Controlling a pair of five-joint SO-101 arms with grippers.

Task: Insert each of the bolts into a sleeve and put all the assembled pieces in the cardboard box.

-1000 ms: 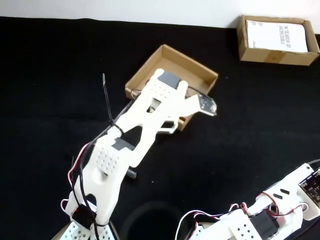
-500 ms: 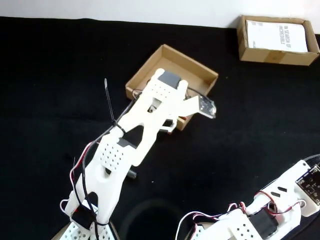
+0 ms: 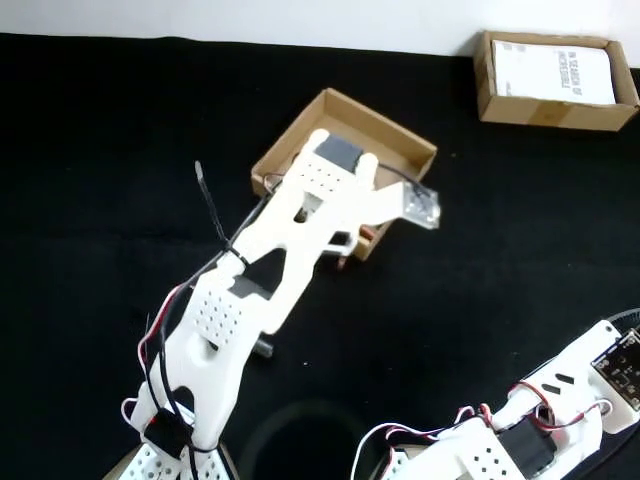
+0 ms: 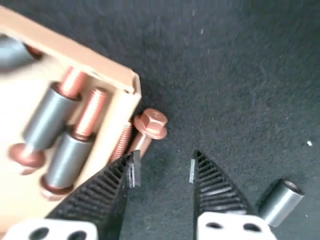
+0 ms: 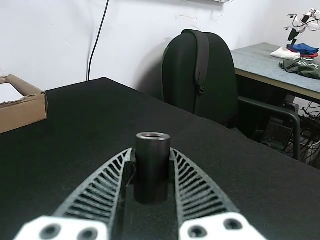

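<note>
In the left wrist view my left gripper point(image 4: 162, 167) stands open over the black mat, with nothing between its fingers. Just past one fingertip a bare copper bolt point(image 4: 142, 131) lies against the outside wall of the cardboard box point(image 4: 107, 67). Several bolts in grey sleeves point(image 4: 52, 112) lie inside that box. A loose grey sleeve point(image 4: 280, 200) lies on the mat to the other side of the gripper. My right gripper point(image 5: 151, 172) is shut on a dark sleeve point(image 5: 151, 165), held upright with its bore facing up.
From above, the left arm point(image 3: 270, 270) stretches from the near edge to the cardboard box point(image 3: 400, 140). The right arm point(image 3: 550, 410) is at the near right corner. A second box point(image 3: 555, 112) with a paper sheet stands at the far right. A small sleeve point(image 3: 264, 347) lies by the left arm.
The left arm's wrist has shifted slightly along the box's near corner. The right arm has hardly moved.
</note>
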